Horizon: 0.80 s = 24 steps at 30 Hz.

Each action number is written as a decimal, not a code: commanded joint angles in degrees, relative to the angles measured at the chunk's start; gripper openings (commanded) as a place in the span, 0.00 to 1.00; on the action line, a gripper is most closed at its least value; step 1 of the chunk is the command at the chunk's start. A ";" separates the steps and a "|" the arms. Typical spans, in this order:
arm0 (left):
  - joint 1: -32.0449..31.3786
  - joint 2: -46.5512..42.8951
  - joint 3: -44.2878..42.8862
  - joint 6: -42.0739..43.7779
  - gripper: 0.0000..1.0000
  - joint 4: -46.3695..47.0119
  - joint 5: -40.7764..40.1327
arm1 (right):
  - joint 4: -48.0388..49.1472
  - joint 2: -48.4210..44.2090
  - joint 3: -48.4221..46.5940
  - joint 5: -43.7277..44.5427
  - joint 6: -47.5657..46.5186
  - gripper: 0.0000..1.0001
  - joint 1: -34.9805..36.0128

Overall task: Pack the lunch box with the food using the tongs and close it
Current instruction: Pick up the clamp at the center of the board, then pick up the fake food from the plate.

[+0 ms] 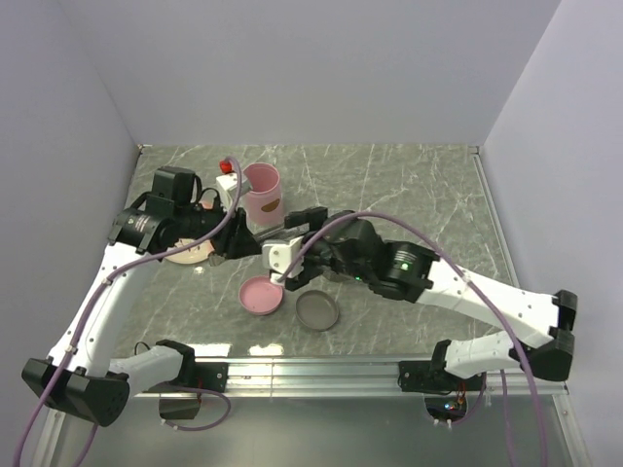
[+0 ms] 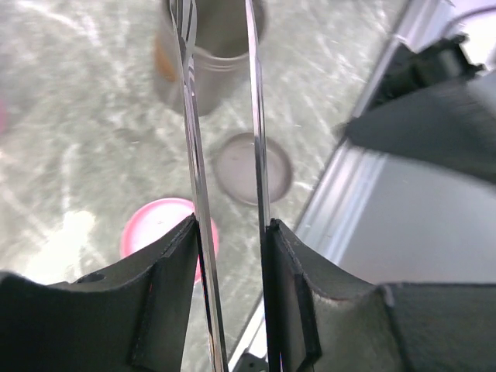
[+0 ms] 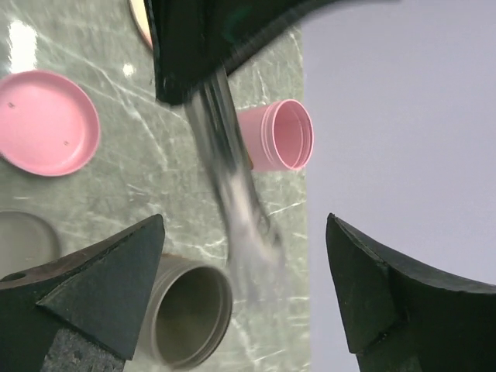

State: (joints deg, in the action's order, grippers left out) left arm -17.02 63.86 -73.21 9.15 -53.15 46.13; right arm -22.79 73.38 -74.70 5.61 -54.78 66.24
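In the left wrist view, the two thin silver arms of the tongs [image 2: 194,155] run up between my left gripper's [image 2: 232,225] fingers, which are shut on them. The tongs' far end hangs blurred [image 3: 242,209] between the wide-apart fingers of my right gripper [image 3: 244,221], which is open and touches nothing. From above, both grippers meet mid-table, left [image 1: 234,248] and right [image 1: 297,248], with the tongs [image 1: 268,236] between them. The lunch box shows as a pink round container [image 1: 261,190] and a grey one [image 3: 186,314], both uncovered. The food is hidden.
A pink lid [image 1: 261,295] and a grey lid [image 1: 317,309] lie in front of the grippers. A plate [image 1: 185,255] sits mostly under the left arm. Something small and red shows beside the pink container. A metal rail [image 1: 311,368] runs along the near edge.
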 commanded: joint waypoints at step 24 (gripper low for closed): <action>24.82 -7.69 -9.05 6.59 0.46 -12.59 -2.07 | -17.47 -7.38 -9.24 -19.67 39.49 0.96 -35.29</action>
State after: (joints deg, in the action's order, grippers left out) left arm 4.56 56.66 -79.15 13.93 -63.07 43.81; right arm -40.01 67.90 -84.97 -11.62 -17.74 32.56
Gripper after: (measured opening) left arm 0.461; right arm 0.963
